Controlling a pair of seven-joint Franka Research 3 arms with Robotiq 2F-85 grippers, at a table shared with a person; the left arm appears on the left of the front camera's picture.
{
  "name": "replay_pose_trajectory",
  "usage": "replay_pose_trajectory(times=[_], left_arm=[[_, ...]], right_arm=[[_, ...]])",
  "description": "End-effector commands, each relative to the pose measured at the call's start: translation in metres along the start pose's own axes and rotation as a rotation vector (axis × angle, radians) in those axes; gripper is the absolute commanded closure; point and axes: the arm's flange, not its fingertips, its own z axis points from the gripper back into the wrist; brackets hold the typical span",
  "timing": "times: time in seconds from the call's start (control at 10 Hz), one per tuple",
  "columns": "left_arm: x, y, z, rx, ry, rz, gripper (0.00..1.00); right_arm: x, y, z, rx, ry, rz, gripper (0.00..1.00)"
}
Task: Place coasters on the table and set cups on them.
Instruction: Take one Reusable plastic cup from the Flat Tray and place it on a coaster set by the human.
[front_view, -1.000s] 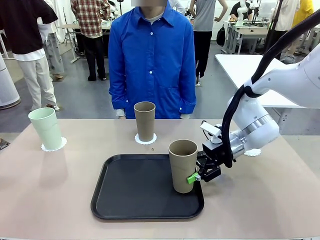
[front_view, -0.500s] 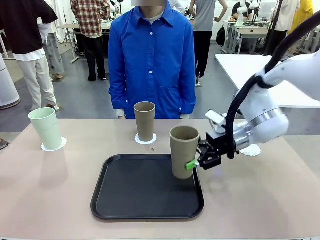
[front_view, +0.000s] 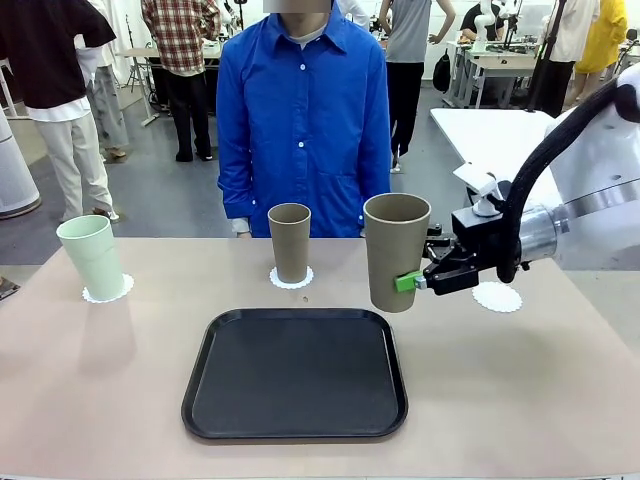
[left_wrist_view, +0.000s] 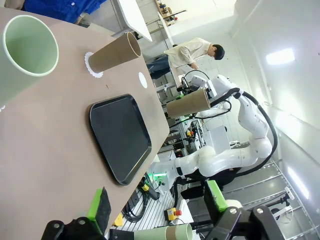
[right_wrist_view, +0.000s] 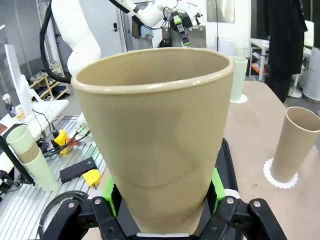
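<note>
Robotics lab, open hall w/ worktables, people standing about, aluminium frames, cables on floor

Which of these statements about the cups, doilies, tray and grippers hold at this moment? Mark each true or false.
1. The right gripper holds a brownish-tan tapered tumbler lifted clear of the black rounded-corner tray. True.
2. The pale mint green tumbler lies on its side. False: it stands upright on a white scalloped paper doily.
3. The doily at the right has no cup on it. True.
4. The left gripper is shut on a cup. False: it is open and holds nothing.
5. The second tan tumbler stands on the tray. False: it stands on a doily on the beige table.
</note>
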Motion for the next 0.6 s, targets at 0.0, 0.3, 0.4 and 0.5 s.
replay_pose_trajectory(times=[0.0,0.3,0.4,0.5], left_arm=[[-0.003,-0.003,-0.001,-0.010,-0.010,-0.013,0.00],[-0.003,-0.003,-0.001,-0.010,-0.010,-0.013,0.00],[-0.003,-0.003,-0.001,-0.010,-0.010,-0.013,0.00],[-0.003,-0.003,-0.001,-0.010,-0.010,-0.013,0.00]], right_arm=[[-0.008,-0.006,-0.003,0.009,-0.011,0.027,1.00],[-0.001,0.000,0.028,-0.033,-0.033,0.004,0.18],[0.003,0.001,0.060,-0.115,-0.051,-0.012,0.18],[0.007,0.005,0.094,-0.170,-0.087,-0.028,0.18]])
